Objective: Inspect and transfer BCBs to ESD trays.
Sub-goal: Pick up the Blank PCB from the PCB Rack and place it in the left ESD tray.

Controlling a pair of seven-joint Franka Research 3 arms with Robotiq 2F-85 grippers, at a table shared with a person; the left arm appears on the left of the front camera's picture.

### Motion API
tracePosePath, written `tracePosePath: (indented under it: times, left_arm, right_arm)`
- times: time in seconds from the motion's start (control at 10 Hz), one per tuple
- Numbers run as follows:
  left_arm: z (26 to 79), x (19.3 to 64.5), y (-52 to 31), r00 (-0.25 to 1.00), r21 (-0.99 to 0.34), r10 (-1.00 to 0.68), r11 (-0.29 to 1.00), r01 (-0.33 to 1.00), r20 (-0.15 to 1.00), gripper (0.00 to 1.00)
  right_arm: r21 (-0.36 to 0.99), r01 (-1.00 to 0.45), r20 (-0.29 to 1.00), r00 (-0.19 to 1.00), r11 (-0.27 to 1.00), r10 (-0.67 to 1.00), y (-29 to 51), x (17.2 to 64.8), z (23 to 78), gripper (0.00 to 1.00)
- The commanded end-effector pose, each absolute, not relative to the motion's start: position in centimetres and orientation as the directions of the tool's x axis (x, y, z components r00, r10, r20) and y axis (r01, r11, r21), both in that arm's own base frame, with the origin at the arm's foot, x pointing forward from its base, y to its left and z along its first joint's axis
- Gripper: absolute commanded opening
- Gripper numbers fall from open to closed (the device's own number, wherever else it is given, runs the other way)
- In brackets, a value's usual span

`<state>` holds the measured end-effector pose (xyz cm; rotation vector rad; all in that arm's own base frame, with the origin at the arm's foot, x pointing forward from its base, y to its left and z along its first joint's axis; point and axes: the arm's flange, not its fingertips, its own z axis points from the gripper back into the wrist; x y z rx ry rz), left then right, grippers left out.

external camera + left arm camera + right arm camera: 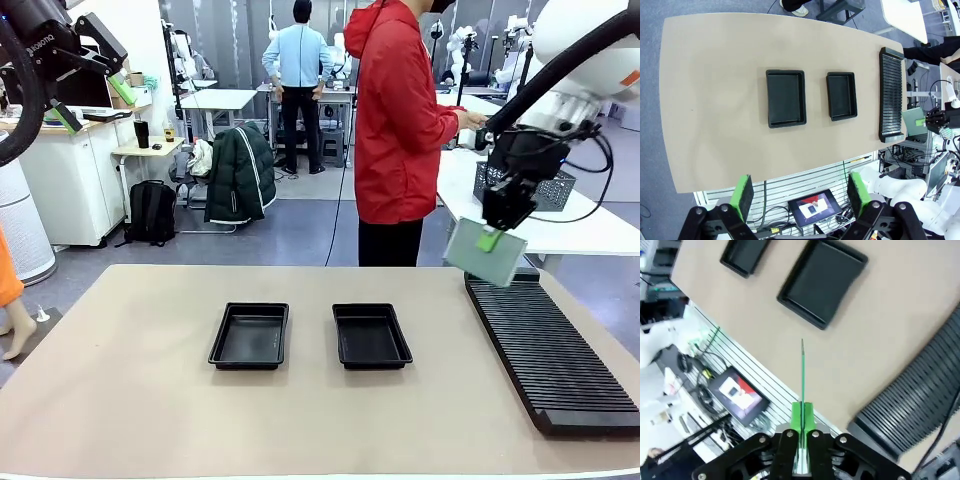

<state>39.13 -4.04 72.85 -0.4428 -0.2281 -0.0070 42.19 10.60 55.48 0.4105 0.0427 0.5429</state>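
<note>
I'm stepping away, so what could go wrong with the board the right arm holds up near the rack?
The right gripper pinches the BCB only at one edge, so it could slip or twist and drop by the rack. Held tilted, it may catch the raised rim of an ESD tray when lowered.

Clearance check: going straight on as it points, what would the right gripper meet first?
Likely the bare table, short of the nearer ESD tray and beside the rack, the right gripper's held BCB touching first; depth is unclear.
</note>
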Motion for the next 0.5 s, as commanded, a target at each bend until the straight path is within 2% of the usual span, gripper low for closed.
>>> tracePosePath:
  times: [0.0,0.4]
  left_arm:
    - [72.8,39.1,-3.9,0.974,-0.422,0.038,0.905,0.061,0.223,1.0]
    - [72.8,39.1,-3.9,0.974,-0.422,0.038,0.905,0.061,0.223,1.0]
  right_arm:
    - [0.454,-0.418,0.137,0.905,0.787,0.402,13.8,40.2,53.1,0.03]
    - [0.576,-0.264,0.189,0.964,0.774,0.189,19.5,38.9,48.7,0.03]
